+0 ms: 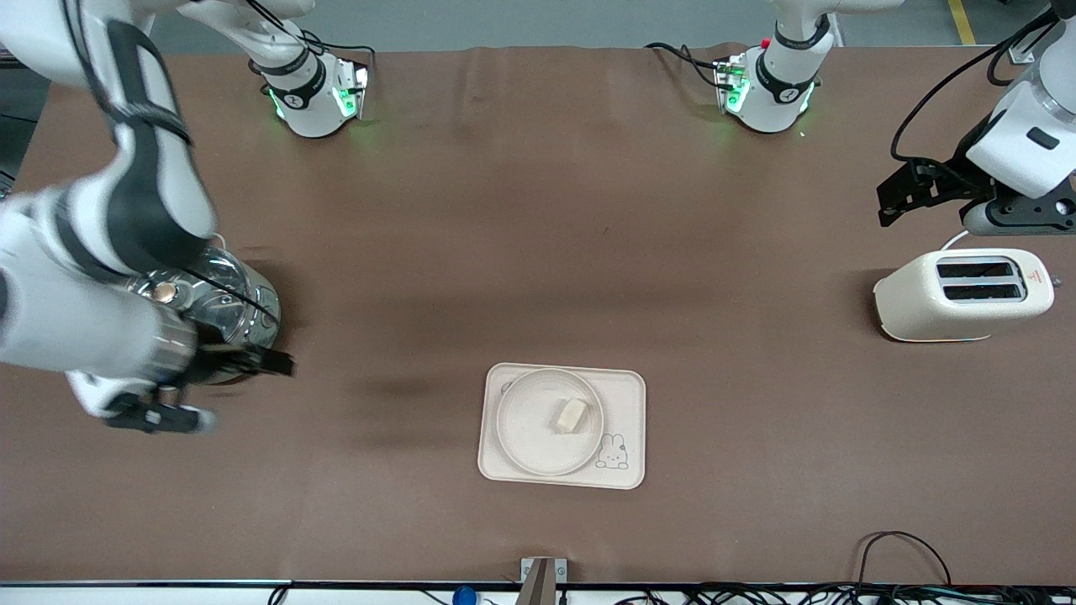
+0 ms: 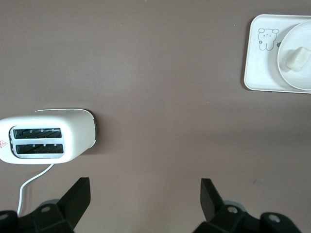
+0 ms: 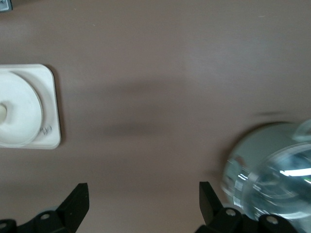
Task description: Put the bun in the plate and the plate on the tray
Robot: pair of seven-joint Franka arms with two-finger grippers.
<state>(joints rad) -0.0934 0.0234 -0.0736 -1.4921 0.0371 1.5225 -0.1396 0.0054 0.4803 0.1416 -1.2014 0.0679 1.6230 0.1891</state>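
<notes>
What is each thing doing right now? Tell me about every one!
bun: lying in the plate.
plate: sitting on the tray, holding the bun.
tray: flat on the table, carrying the plate.
toaster: upright, both slots empty.
pot: standing on the table, lid on.
left gripper: open, empty, over the table by the toaster.
right gripper: open, empty, beside the pot.

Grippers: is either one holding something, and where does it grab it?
No, nothing is held. The left gripper is open over bare table near the toaster. The right gripper is open beside the pot. The bun lies on the plate.
</notes>
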